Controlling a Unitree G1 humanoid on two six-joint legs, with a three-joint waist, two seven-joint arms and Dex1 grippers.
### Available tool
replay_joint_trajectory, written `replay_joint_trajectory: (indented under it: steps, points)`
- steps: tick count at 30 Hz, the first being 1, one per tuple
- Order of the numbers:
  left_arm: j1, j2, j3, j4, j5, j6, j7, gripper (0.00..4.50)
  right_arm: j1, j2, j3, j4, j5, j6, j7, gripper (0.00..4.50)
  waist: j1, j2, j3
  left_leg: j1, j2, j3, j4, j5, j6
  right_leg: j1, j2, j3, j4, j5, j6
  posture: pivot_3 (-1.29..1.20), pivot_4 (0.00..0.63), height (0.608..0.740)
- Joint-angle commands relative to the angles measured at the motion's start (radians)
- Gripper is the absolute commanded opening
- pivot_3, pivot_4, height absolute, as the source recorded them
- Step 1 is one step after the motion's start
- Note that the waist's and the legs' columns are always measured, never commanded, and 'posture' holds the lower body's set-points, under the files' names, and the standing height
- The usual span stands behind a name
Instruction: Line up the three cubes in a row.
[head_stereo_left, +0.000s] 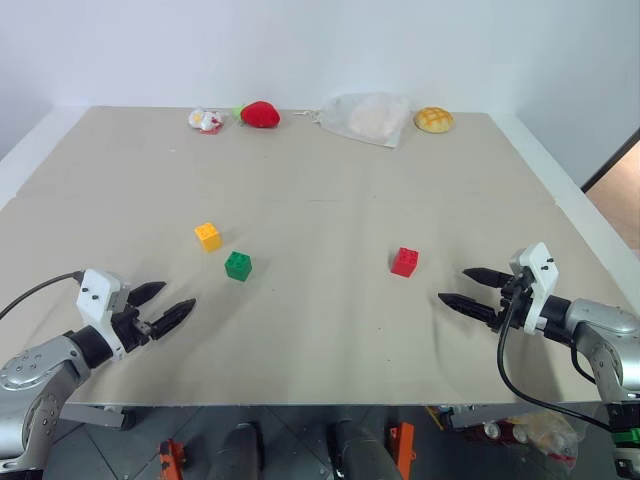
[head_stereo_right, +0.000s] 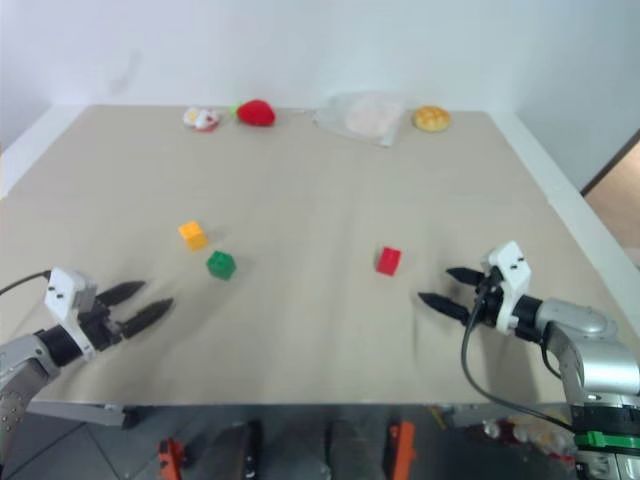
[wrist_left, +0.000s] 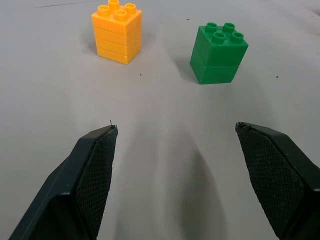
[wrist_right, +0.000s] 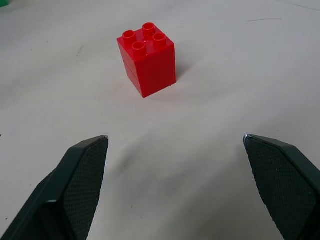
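Three studded plastic building-block cubes standing apart on a beige tabletop.

The small yellow plastic cube (head_stereo_left: 208, 236) stands upright, studs up, left of centre in the head view. The small green plastic cube (head_stereo_left: 238, 265) stands near it, just lower and to the right, not touching. The small red plastic cube (head_stereo_left: 405, 261) stands alone, right of centre, well apart from the other two and roughly level with the green one. Each top carries four round studs.
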Motion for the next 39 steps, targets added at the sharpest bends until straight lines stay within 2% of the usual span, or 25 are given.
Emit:
replay_joint_trajectory:
  steps: [1, 8, 11, 17, 25, 29, 33, 35, 39]
  points:
    - [-0.022, 0.009, 0.0, -0.027, -0.015, -0.009, -0.024, 3.9, -0.016, -0.003, -0.016, -0.035, 0.008, -0.011, -0.001, 4.5, 0.0, 0.0, 0.0, 0.0, 0.0, 0.0, 0.0, 0.0, 0.0, 0.0, 0.0, 0.0, 0.0, 0.0, 0.0, 0.0, 0.15, 0.739]
    - [-0.057, 0.108, -0.171, -0.085, 0.084, -0.071, -0.193, 3.9, -0.122, 0.003, 0.105, 0.06, -0.077, -0.084, 0.038, 4.5, -0.002, 0.0, 0.0, 0.001, 0.0, 0.001, 0.0, 0.0, 0.0, 0.0, 0.0, 0.0, 0.0, 0.0, 0.0, 0.0, 0.15, 0.739]
    - [-0.123, 0.113, -0.217, -0.096, 0.065, -0.054, -0.225, 3.9, -0.199, 0.013, 0.164, 0.154, -0.126, -0.139, 0.07, 4.5, -0.001, 0.0, 0.0, 0.001, 0.0, 0.001, 0.0, 0.0, 0.0, 0.0, 0.0, 0.0, 0.0, 0.0, 0.0, 0.0, 0.15, 0.739]
    - [-0.233, 0.075, -0.25, -0.114, 0.002, -0.005, -0.24, 3.9, -0.382, 0.065, 0.246, 0.397, -0.203, -0.246, 0.129, 4.5, -0.002, 0.0, 0.0, 0.001, 0.0, 0.001, 0.0, 0.0, 0.001, 0.001, 0.0, 0.0, 0.0, 0.002, 0.002, 0.0, 0.15, 0.739]
    - [-0.256, 0.061, -0.24, -0.168, -0.05, 0.043, -0.224, 3.9, -0.492, 0.133, 0.286, 0.539, -0.249, -0.322, 0.181, 4.5, -0.002, 0.0, 0.0, 0.001, 0.0, -0.001, 0.0, 0.0, 0.001, 0.002, 0.002, 0.0, 0.001, 0.001, 0.003, 0.0, 0.15, 0.739]
    - [-0.243, 0.06, -0.227, -0.179, -0.063, 0.047, -0.215, 3.94, -0.518, 0.16, 0.292, 0.575, -0.255, -0.342, 0.199, 3.36, -0.002, 0.0, 0.0, 0.001, 0.0, -0.001, 0.001, 0.0, 0.001, 0.002, 0.002, 0.001, 0.001, 0.002, 0.003, 0.0, 0.15, 0.739]
    - [-0.228, 0.06, -0.211, -0.175, -0.066, 0.04, -0.209, 3.94, -0.525, 0.163, 0.291, 0.574, -0.248, -0.335, 0.241, 1.85, -0.002, 0.0, 0.0, 0.001, 0.0, -0.001, 0.002, 0.0, 0.002, 0.003, 0.002, 0.001, 0.001, 0.002, 0.003, 0.0, 0.15, 0.739]
    - [-0.22, 0.062, -0.205, -0.171, -0.064, 0.034, -0.211, 3.94, -0.527, 0.159, 0.289, 0.569, -0.247, -0.333, 0.253, 1.28, -0.002, 0.0, 0.0, 0.001, 0.0, -0.001, 0.002, 0.0, 0.002, 0.003, 0.002, 0.001, 0.001, 0.002, 0.003, 0.0, 0.15, 0.739]
    - [-0.195, 0.061, -0.184, -0.152, -0.074, 0.028, -0.225, 3.94, -0.537, 0.155, 0.282, 0.522, -0.232, -0.312, 0.282, 1.26, -0.003, 0.0, 0.0, 0.001, 0.0, 0.0, 0.003, 0.0, 0.002, 0.003, 0.002, 0.001, 0.002, 0.002, 0.003, 0.0, 0.15, 0.739]
